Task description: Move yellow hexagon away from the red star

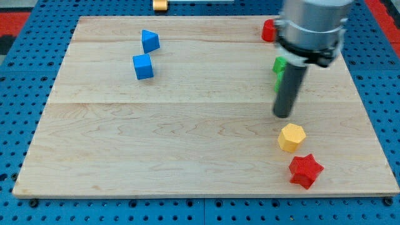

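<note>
The yellow hexagon (pixel 291 137) lies on the wooden board (pixel 187 144) at the view's lower right. The red star (pixel 305 170) lies just below and right of it, almost touching. My tip (pixel 282 115) is the lower end of the dark rod, just above the yellow hexagon and slightly to its left, with a small gap between them.
A green block (pixel 279 66) sits behind the rod, partly hidden. A red block (pixel 269 30) is at the top edge, partly hidden by the arm. A blue triangular block (pixel 150 40) and a blue cube (pixel 143 66) are at the upper left. A yellow-orange object (pixel 160 5) lies off the board at the top.
</note>
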`<state>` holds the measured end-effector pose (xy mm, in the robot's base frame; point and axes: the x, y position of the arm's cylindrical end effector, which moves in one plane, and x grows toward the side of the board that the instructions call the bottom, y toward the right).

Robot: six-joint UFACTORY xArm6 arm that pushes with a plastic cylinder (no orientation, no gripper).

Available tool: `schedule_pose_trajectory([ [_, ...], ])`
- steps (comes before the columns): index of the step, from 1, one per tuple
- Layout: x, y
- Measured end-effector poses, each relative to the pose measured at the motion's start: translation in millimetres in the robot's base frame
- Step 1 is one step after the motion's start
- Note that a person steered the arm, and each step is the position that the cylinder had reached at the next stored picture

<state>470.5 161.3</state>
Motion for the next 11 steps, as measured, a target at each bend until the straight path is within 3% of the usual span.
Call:
schedule_pose_trajectory([
  [1,36.4,52.4],
  [2,66.6,44.6],
  [3,68.9,-18.8],
  [4,59.3,-85.0],
  [6,3.0,-93.8],
  [8,-10.7,-198.1],
  [10,7.0,-124.5],
  [11,-21.4,-107.1],
])
